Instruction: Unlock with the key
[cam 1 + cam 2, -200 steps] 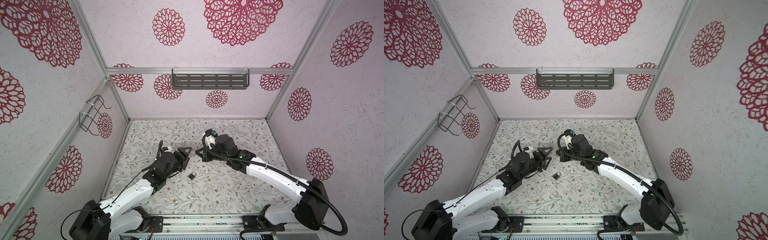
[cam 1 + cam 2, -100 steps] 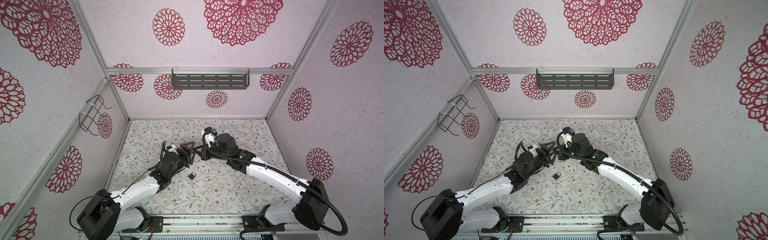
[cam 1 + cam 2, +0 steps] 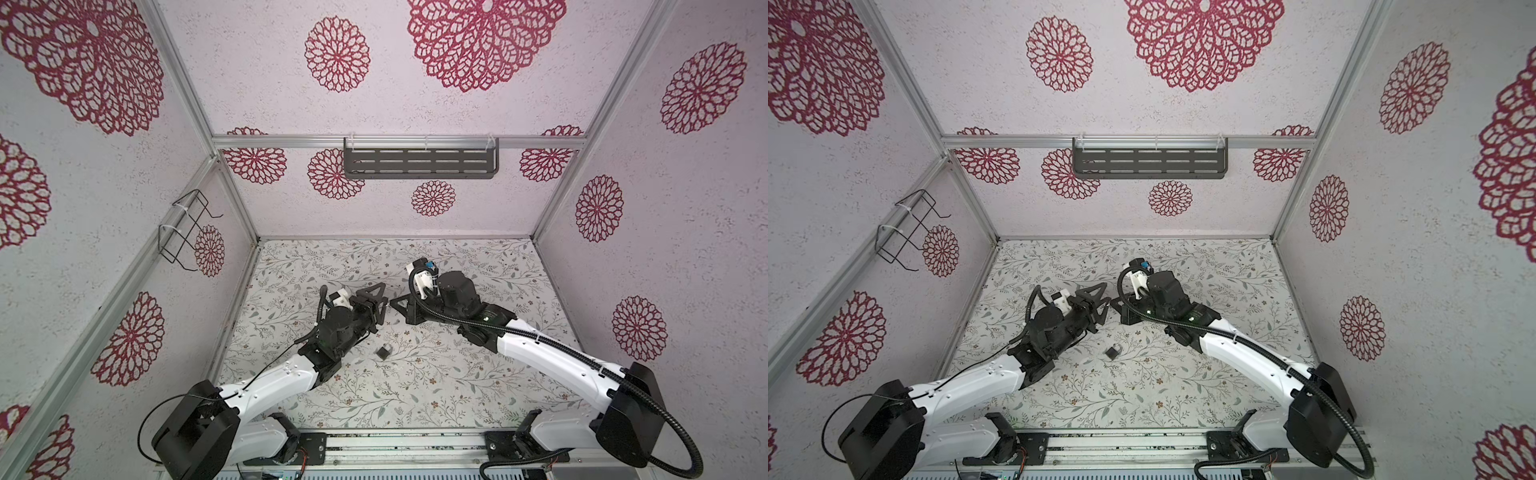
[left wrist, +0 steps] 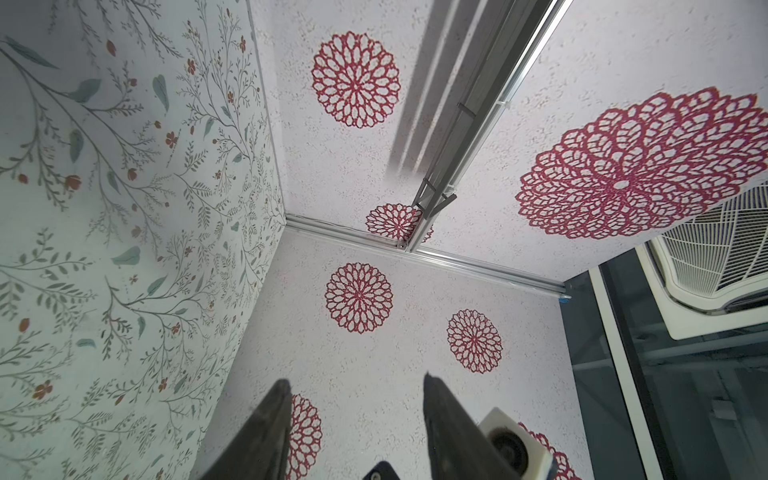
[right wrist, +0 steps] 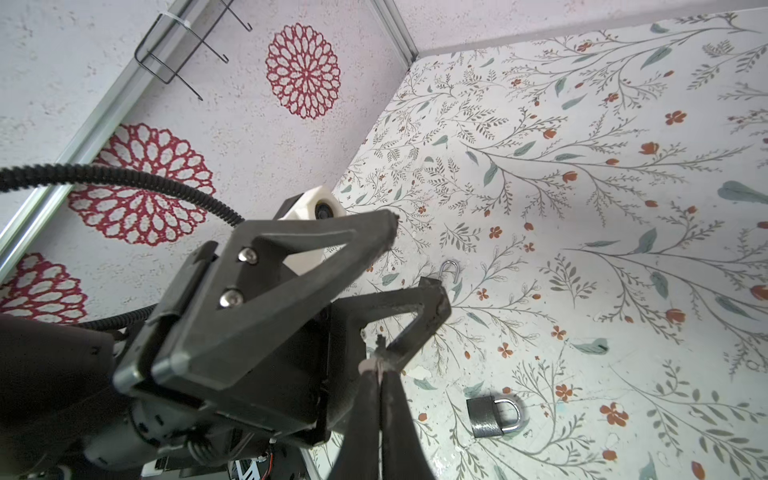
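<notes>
Right gripper [image 5: 377,368] pinched on key [image 5: 379,345]; left gripper [image 5: 415,252] half-wide, empty. You centre key in left jaws before closing. Padlock [image 3: 383,351] at 6 o'clock from them.

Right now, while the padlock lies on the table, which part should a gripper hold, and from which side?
Probably the dark body of the padlock, from above, jaws across its two long sides. It lies flat; the body is blocky, while the silver loop is thin and round.
</notes>
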`<action>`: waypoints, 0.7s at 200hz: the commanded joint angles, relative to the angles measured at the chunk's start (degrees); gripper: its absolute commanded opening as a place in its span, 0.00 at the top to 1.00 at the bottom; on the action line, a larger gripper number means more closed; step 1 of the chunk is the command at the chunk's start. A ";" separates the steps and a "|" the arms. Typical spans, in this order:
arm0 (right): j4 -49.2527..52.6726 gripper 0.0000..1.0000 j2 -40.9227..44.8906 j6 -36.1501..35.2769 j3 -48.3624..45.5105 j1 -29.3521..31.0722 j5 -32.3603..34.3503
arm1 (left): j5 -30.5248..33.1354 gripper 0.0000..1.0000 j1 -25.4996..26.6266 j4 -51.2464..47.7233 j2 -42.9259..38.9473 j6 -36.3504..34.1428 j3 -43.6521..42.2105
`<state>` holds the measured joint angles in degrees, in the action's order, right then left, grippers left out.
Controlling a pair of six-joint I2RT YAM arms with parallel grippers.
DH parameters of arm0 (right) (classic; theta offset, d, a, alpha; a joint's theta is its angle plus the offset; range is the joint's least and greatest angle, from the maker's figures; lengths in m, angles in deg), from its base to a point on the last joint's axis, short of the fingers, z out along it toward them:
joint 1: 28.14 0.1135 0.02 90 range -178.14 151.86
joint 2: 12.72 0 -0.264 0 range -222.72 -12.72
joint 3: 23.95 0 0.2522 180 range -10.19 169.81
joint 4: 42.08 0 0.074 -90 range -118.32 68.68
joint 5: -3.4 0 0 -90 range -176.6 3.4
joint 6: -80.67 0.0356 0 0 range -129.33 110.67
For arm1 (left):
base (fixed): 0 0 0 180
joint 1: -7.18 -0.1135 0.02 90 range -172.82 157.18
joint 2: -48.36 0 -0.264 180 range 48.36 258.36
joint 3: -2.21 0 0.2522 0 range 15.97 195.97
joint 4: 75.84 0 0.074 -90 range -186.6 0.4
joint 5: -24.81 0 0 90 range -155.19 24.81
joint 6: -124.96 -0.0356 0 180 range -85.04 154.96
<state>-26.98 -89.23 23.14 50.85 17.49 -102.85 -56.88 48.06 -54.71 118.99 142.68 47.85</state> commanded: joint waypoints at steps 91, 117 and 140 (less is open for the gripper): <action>-0.77 1.00 1.69 -1.99 0.58 -0.28 1.22 | 1.43 0.82 0.34 1.37 -1.63 0.74 -1.36; -0.14 1.00 1.80 -2.62 0.49 -0.27 1.65 | 1.38 0.88 0.32 1.42 -1.25 1.09 -1.79; 0.15 1.00 1.94 -2.86 0.49 -0.32 1.79 | 1.44 0.97 0.31 1.51 -1.02 1.10 -1.78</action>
<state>-26.71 -89.08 22.05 50.83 17.49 -101.93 -56.44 48.08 -54.66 118.12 143.40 46.63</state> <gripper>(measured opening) 0.046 0.068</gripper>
